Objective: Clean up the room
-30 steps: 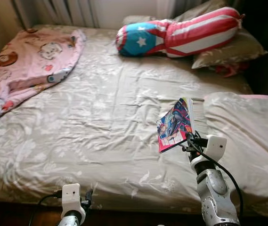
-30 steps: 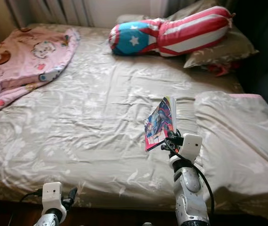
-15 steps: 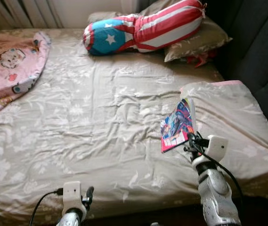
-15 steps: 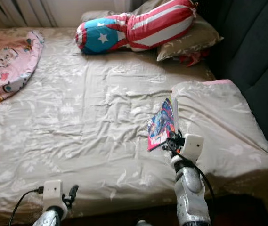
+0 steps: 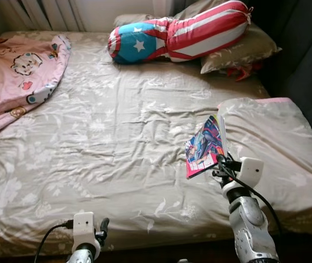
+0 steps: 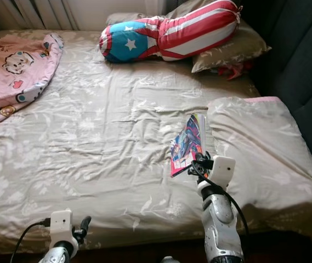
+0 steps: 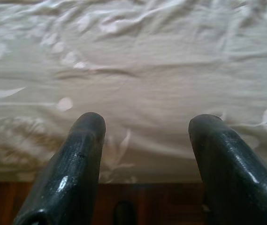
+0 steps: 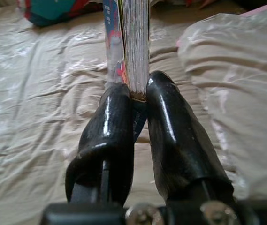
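Your right gripper (image 8: 135,101) is clamped tight on the lower corner of the comic book (image 5: 205,145), which stands on edge above the bed (image 5: 117,137) at about 3 o'clock from the mattress centre. The upright hold likely keeps the thin pages from flopping during carry. The folded duvet (image 5: 271,137) lies just beyond it at 3 o'clock. Your left gripper (image 7: 145,140) hangs low at 7 o'clock by the bed's near edge, fingers spread wide, holding nothing. The striped bolster (image 5: 183,38) sits at 12 o'clock, the pink blanket (image 5: 18,71) at 10 o'clock. No drop-off place is visible yet.
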